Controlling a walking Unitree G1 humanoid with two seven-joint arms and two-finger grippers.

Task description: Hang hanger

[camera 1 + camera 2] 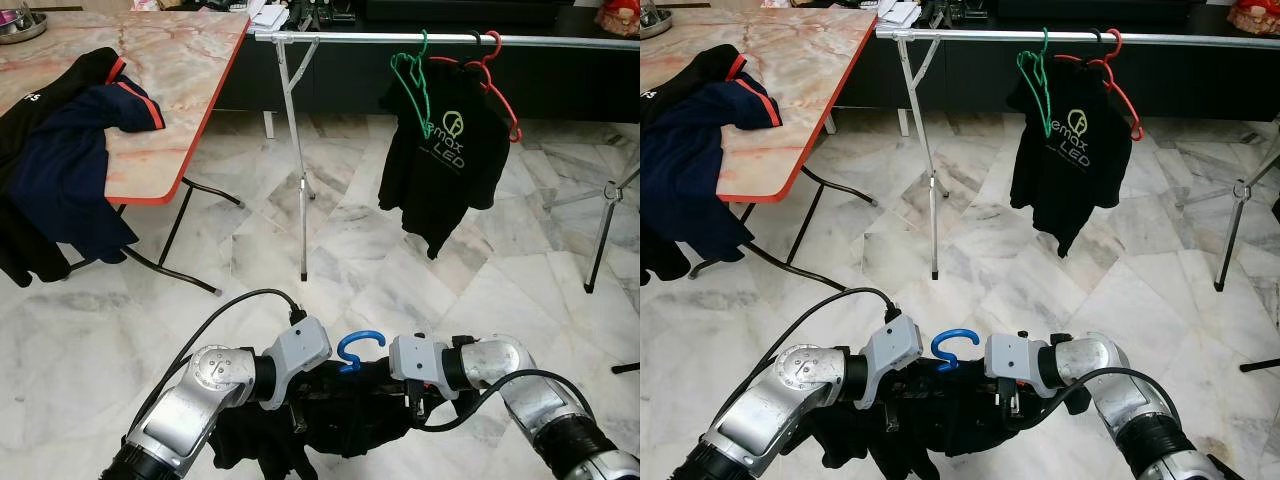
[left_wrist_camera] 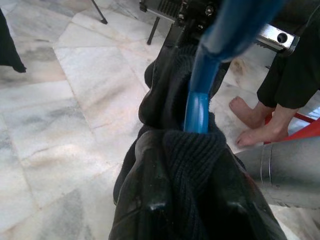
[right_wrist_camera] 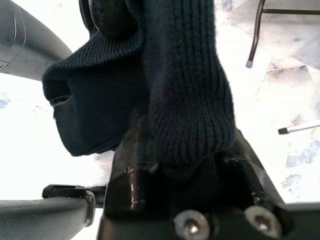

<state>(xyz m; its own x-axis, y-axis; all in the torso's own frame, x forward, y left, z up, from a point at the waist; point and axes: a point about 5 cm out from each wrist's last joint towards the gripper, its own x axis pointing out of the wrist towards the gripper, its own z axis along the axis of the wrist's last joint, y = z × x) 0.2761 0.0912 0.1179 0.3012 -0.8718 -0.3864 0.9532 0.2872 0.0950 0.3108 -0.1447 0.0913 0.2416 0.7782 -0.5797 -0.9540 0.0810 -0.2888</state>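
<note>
A blue hanger (image 1: 360,350) carries a dark knit garment (image 1: 350,415), held low in front of me between both arms. My left gripper (image 2: 192,145) is shut on the garment's collar, right where the blue hanger neck (image 2: 197,107) comes out. My right gripper (image 3: 185,160) is shut on the knit fabric from the other side. The hanger's hook points up, far below the silver clothes rail (image 1: 400,38). On that rail hang an empty green hanger (image 1: 410,75) and a black T-shirt (image 1: 445,150) on a red hanger (image 1: 500,90).
A marble-topped folding table (image 1: 170,100) at the left holds a navy and black heap of clothes (image 1: 70,160). The rail's stand leg (image 1: 303,200) and another stand (image 1: 600,230) rest on the marble floor. A person's bare feet (image 2: 250,125) are nearby.
</note>
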